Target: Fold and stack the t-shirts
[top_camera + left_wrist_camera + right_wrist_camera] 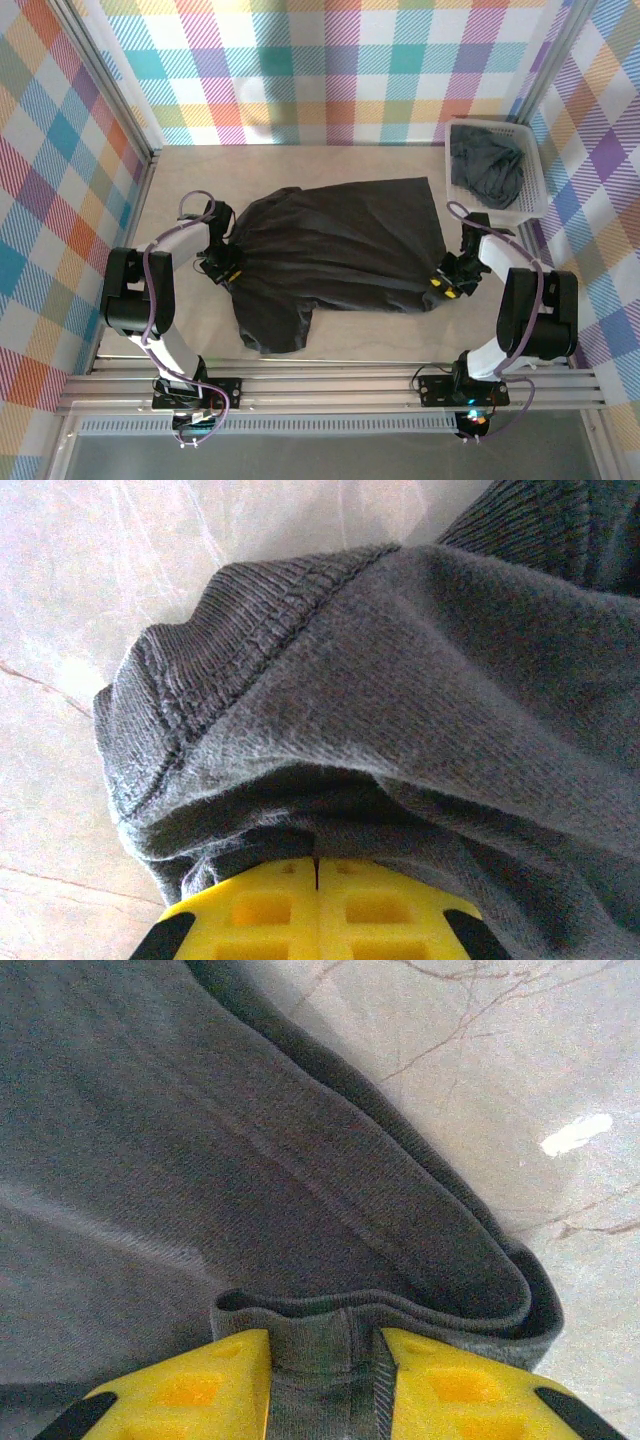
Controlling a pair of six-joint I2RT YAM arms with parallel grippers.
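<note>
Top external: wrinkly charcoal-grey cloth t-shirt (340, 245) stretched from left gripper (222, 268) to right gripper (447, 283).
Left gripper: clamped tight on ribbed edge.
Right gripper: open around folded hem.
Risk: thin bite, so an uneven lift could slip cloth free.

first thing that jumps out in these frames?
A large dark t-shirt lies spread and wrinkled across the middle of the table. It is pinched at one end: the left gripper holds its left edge and the right gripper is open around its near right corner. At the far right, a white basket holds another crumpled dark shirt.
</note>
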